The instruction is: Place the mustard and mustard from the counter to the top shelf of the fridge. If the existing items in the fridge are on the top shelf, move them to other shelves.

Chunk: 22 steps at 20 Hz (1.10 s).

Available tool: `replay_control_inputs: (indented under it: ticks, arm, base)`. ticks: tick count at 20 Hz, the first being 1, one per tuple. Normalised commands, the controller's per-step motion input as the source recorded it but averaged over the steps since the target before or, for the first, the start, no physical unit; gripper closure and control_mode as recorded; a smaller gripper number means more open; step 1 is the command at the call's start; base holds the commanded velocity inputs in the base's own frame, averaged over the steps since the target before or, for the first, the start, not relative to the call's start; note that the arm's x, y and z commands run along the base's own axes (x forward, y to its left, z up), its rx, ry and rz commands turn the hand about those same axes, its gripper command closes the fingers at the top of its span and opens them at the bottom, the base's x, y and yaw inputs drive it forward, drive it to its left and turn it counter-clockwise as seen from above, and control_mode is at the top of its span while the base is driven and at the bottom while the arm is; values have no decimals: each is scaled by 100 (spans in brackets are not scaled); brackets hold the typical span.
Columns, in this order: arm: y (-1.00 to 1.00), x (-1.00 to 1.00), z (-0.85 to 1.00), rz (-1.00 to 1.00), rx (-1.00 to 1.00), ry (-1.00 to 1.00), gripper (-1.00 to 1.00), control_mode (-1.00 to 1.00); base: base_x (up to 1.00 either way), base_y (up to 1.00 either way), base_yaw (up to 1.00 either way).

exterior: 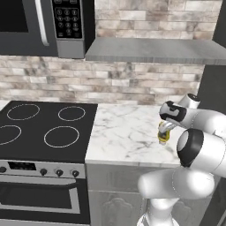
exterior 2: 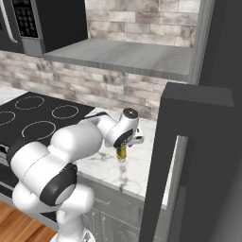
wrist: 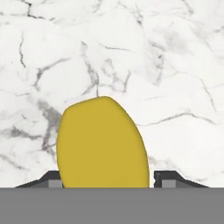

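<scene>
**Gripper down over a mustard bottle on the marble**

The gripper (exterior: 164, 134) points straight down at the counter (exterior: 123, 132), with a darker-yellow mustard bottle (exterior: 163, 138) standing upright beneath it, long axis vertical, around the middle of the counter's depth. In the hand view the bottle (wrist: 103, 144) shows end-on as a yellow oval, a dark fingertip (wrist: 165, 178) close at each side; I can't tell whether they press on it. The left base view takes in the stovetop (exterior: 44, 128) and microwave (exterior: 44, 24). The right base view shows the dark fridge (exterior 2: 198, 160) beside the counter.
</scene>
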Motion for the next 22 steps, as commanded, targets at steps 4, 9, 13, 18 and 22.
replay_control_inputs:
  ticks: [4,9,13,18,22]
  arm:
    - [0,0,0,0,0,0,100,-100]
    - [0,-15,11,0,0,-13,100,-100]
    - [10,-22,64,0,0,-18,100,-100]
    - [34,-24,100,0,-1,-15,100,-100]
    - [33,-45,100,-6,-5,-4,100,-100]
  base:
    - [0,0,0]
    - [0,0,0]
    - [0,0,0]
    - [0,0,0]
    - [0,0,0]
